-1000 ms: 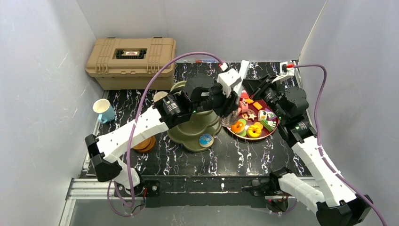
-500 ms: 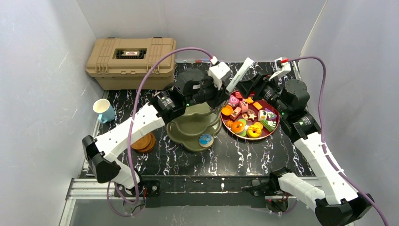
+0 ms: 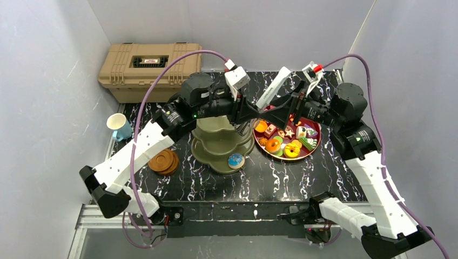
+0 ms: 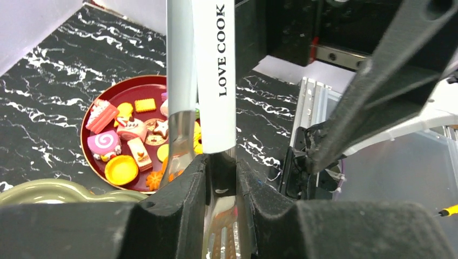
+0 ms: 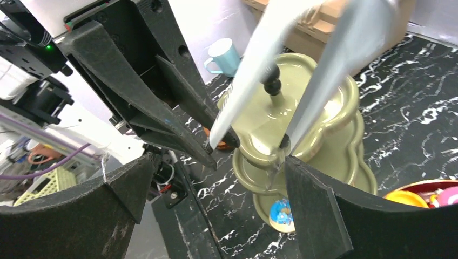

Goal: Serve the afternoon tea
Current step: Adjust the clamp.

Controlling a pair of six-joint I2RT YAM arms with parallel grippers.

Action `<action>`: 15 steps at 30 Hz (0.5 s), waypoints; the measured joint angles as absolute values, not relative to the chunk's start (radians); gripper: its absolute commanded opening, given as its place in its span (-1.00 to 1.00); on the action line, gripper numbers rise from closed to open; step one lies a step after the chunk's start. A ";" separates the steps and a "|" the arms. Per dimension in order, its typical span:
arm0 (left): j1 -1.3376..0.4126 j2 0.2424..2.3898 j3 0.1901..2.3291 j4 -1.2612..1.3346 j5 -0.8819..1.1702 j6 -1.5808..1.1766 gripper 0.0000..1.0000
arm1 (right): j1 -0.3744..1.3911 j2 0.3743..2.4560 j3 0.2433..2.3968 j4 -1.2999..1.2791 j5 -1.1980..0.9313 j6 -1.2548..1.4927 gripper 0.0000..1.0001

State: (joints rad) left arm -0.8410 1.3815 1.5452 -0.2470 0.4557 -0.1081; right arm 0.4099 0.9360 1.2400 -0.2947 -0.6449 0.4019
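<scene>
My left gripper (image 4: 220, 174) is shut on a pair of metal tongs (image 4: 213, 75) with a white "LOVE COOK" sleeve, held in the air above the table. In the top view the tongs (image 3: 273, 89) slant up between the left gripper (image 3: 249, 112) and my right gripper (image 3: 276, 110). The right gripper (image 5: 219, 162) is open, and the tongs' two arms (image 5: 254, 59) pass between its fingers. Below stands the olive three-tier stand (image 3: 219, 143) with a black knob (image 5: 271, 81) and a blue doughnut (image 3: 236, 159) on its bottom tier. Several toy pastries (image 3: 286, 141) lie on the dark-red plate (image 3: 314, 144).
A white-and-blue cup (image 3: 119, 126) stands at the left edge, with stacked wooden saucers (image 3: 164, 162) nearer the front. The tan toolbox (image 3: 150, 70) sits at the back left. Grey walls enclose the black marble table (image 3: 259, 183).
My right gripper has opened off the tongs while the left has shut on them. Both arms have lifted, and the left has drawn back from over the plate.
</scene>
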 measured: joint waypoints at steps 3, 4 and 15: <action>-0.839 1.356 1.545 -0.237 0.480 -0.111 -1.00 | 0.413 0.978 1.290 -0.319 -0.669 0.404 0.97; -0.841 1.351 1.544 -0.233 0.494 -0.112 -1.00 | 0.414 0.992 1.308 -0.331 -0.668 0.400 0.97; -0.846 1.343 1.511 -0.231 0.559 -0.121 -1.00 | 0.414 1.011 1.384 -0.438 -0.589 0.385 0.97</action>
State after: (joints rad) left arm -0.8463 1.3426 1.5108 -0.2310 0.5594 -0.1211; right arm 0.4137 1.0107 1.3838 -0.4381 -0.5892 0.3851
